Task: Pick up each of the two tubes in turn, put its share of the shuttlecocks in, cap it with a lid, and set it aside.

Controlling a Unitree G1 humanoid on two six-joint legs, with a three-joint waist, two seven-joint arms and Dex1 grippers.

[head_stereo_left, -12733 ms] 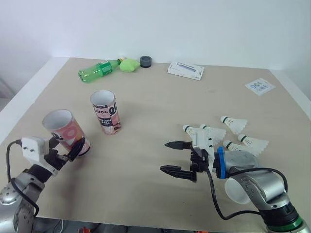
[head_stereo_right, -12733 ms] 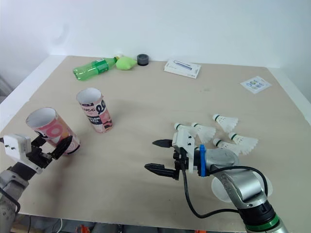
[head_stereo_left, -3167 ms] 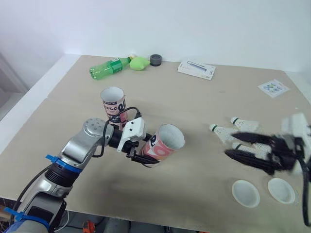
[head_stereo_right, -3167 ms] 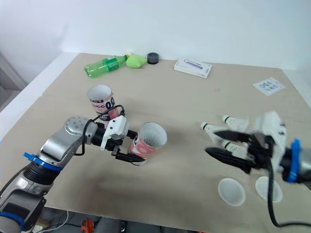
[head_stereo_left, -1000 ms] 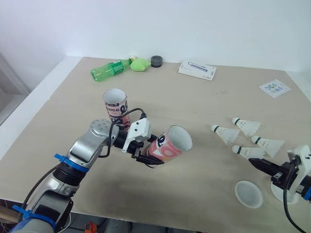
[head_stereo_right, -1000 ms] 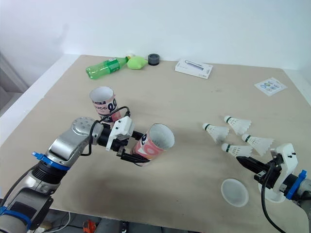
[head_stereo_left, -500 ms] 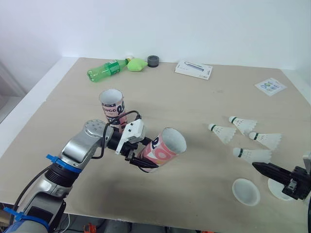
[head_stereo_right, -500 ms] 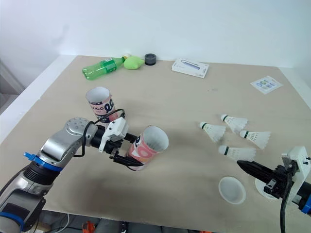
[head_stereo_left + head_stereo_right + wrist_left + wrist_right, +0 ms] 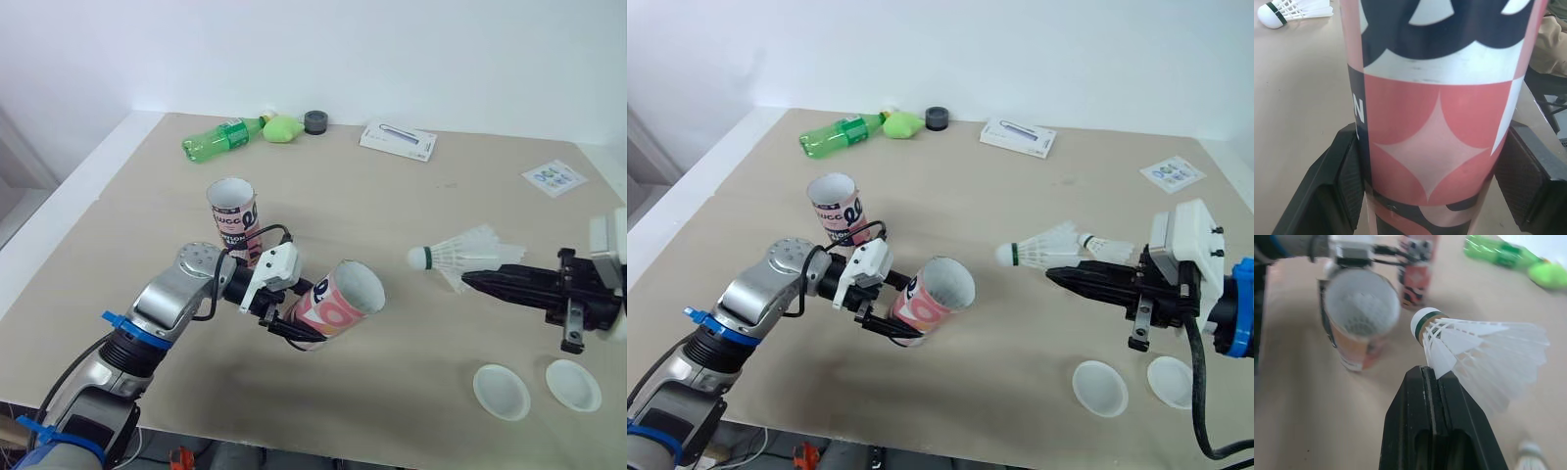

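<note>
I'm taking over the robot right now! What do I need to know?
Left gripper: shut on the pink tube, held tilted, mouth toward the right gripper.
Right gripper: shut on a shuttlecock, cork aimed at that mouth, not yet in.
Second tube stands upright behind; two lids lie near the right gripper; a spare shuttlecock lies past the held one.
Left to do: fill, cap and set aside the pink tube, then the second.

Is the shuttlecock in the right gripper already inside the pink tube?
No, the shuttlecock pinched in the right gripper is in the air, clear of the open mouth of the pink tube.
</note>
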